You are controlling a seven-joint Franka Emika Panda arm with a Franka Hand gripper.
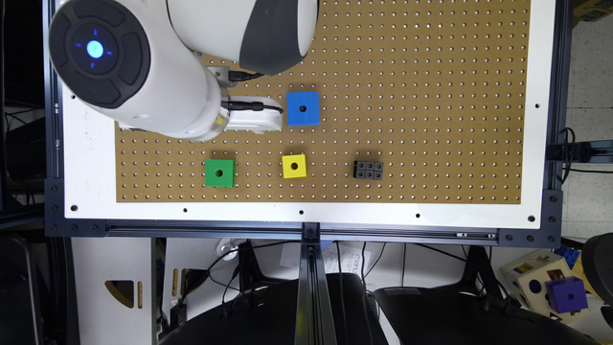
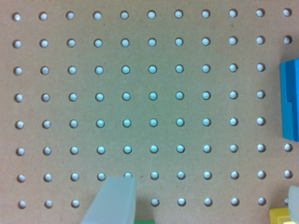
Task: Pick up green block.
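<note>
Green block (image 1: pixel 220 173), the bright green cube with a dark round hole on top, sits on the brown pegboard (image 1: pixel 431 120), well to the exterior view's left of the small yellow cube (image 1: pixel 294 166). Gripper (image 1: pixel 254 115) hovers up by the bigger blue cube (image 1: pixel 302 108), its two fingers (image 2: pixel 112 203) spread wide, gripping nothing.

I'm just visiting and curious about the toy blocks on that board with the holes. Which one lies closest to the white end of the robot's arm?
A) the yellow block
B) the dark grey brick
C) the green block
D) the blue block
D. In the exterior view the blue block sits right beside the white gripper, while the green block, yellow block and dark grey brick lie in a row farther off.
</note>
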